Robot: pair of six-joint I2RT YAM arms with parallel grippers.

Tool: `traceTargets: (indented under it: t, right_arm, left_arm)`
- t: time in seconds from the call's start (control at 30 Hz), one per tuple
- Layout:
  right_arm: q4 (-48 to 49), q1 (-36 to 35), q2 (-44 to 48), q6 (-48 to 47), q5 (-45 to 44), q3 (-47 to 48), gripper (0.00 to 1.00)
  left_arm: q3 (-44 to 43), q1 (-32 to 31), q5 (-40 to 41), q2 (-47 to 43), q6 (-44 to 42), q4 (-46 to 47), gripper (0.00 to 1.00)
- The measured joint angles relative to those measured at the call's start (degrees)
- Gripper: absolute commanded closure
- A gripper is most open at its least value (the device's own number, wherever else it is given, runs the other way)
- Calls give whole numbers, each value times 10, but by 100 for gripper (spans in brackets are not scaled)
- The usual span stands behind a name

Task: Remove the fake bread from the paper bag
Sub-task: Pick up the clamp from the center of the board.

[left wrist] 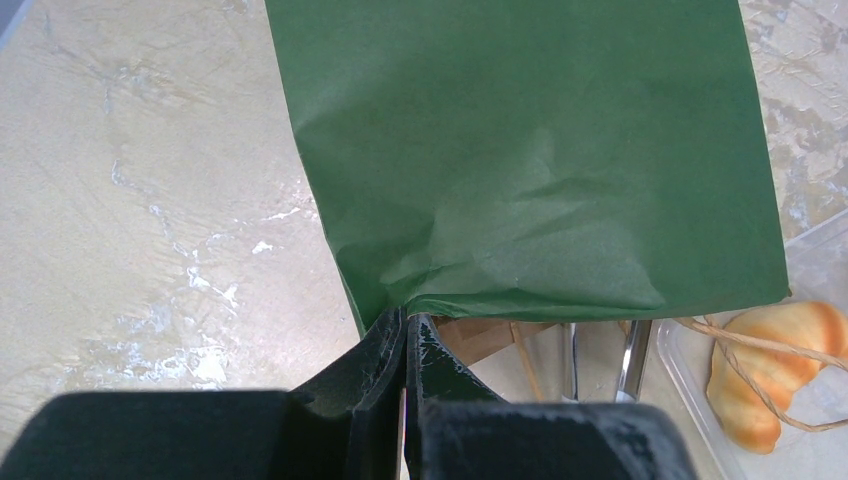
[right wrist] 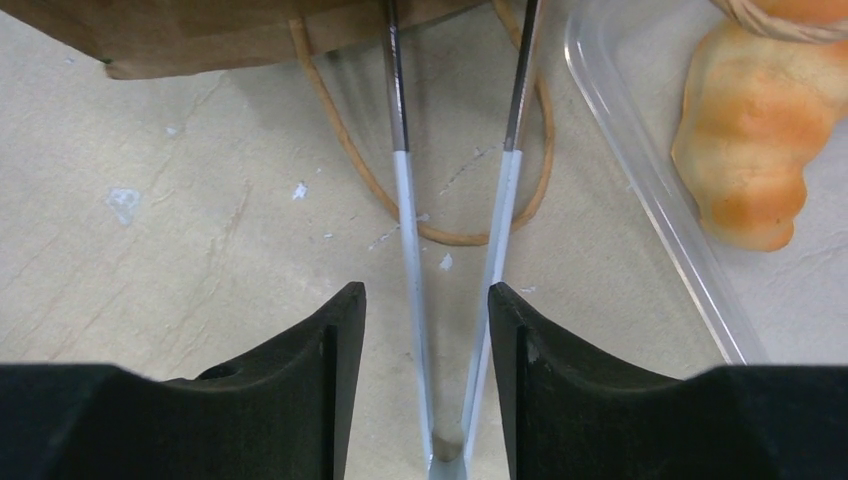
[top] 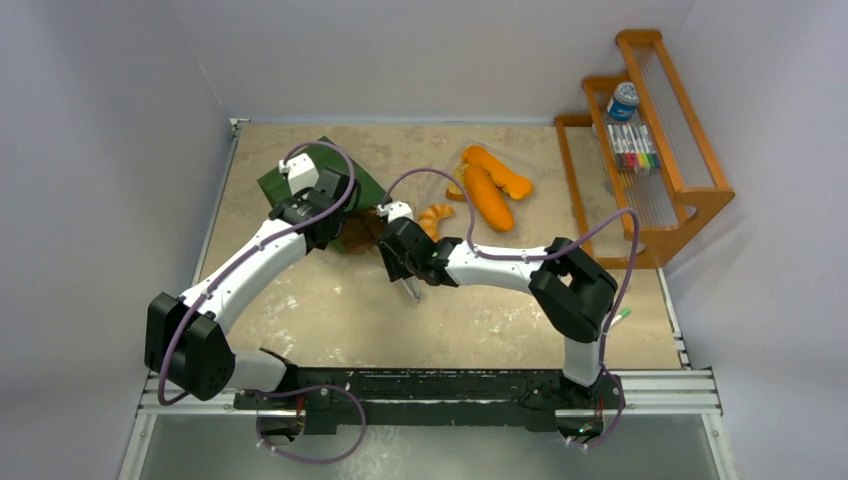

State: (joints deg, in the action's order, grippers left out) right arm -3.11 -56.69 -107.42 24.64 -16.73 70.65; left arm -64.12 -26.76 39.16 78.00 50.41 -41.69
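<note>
Two grippers work at the mouth of the paper bag.

1. Left gripper: the fingers are pressed fully together. They meet at the bag's near lip, and the green paper runs down into the seam between them, pinched there.
2. Right gripper: the fingers stand partly apart. The metal tongs lie between them, hinge end toward the wrist, arms spread in a narrow V. The right arm of the tongs lies against the right finger, and a gap shows between the left arm and the left finger. Whether the tongs are gripped cannot be told.
3. Tongs: the arms point at the bag mouth, and in the left wrist view they pass out of sight under the green lip.
4. Paper bag: it lies flat on the table, brown inside showing at the mouth. One string handle loops on the table under the tongs. Its contents cannot be seen.
5. Fake bread: the croissant lies in the clear plastic tray, just beside the bag mouth, with a second string handle draped over it. Two orange loaves lie farther back, touching each other, well apart from the bag.
6. Surroundings: a wooden rack stands at the right edge of the table, holding markers.
</note>
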Motion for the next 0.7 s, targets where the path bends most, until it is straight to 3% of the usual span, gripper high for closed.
traceTargets:
  t: [0.43, 0.6, 0.7]
  right_arm:
    - [25, 0, -21, 7, -14, -40, 50]
    - [40, 0, -29, 9, -13, -41, 76]
    - [48, 0, -29, 9, -11, -43, 79]
  left_arm:
    - [12, -7, -1, 0, 8, 0, 100]
    - [12, -10, -3, 0, 13, 0, 100]
    - [12, -13, -4, 0, 15, 0, 100]
